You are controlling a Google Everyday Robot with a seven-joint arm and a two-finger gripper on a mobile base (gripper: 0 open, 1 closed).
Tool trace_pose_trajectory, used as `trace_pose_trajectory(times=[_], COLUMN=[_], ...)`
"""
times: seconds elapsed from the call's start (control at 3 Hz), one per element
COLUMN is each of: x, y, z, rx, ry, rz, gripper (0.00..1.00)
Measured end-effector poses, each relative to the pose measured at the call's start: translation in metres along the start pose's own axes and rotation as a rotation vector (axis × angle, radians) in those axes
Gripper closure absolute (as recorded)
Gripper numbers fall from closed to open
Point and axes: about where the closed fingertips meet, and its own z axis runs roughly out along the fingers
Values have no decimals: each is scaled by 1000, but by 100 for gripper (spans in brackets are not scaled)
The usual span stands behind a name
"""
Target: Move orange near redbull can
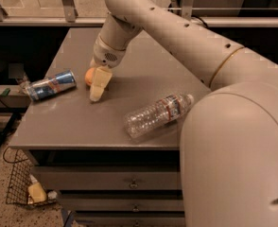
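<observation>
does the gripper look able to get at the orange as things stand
Probably yes. The gripper is down on the table right against the orange, which partly hides behind it. Nothing lies between them: the redbull can lies close on one side and the water bottle lies farther off on the other.

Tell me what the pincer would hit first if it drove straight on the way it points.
Most likely the table top: the pincer points steeply down, tip low beside the orange. The orange sits just off that line, though depth is unclear; the redbull can lies farther aside.
</observation>
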Motion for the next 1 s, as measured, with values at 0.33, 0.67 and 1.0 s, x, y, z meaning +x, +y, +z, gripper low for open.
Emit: trace_pose_trajectory(times=[0.33, 0.67, 1.0], x=[5, 22, 49], y=[4, 13, 29], z=[-9, -44, -93], rx=[34, 110, 212], ry=[2, 25, 7], rz=[14, 50, 105], gripper=[0, 0, 0])
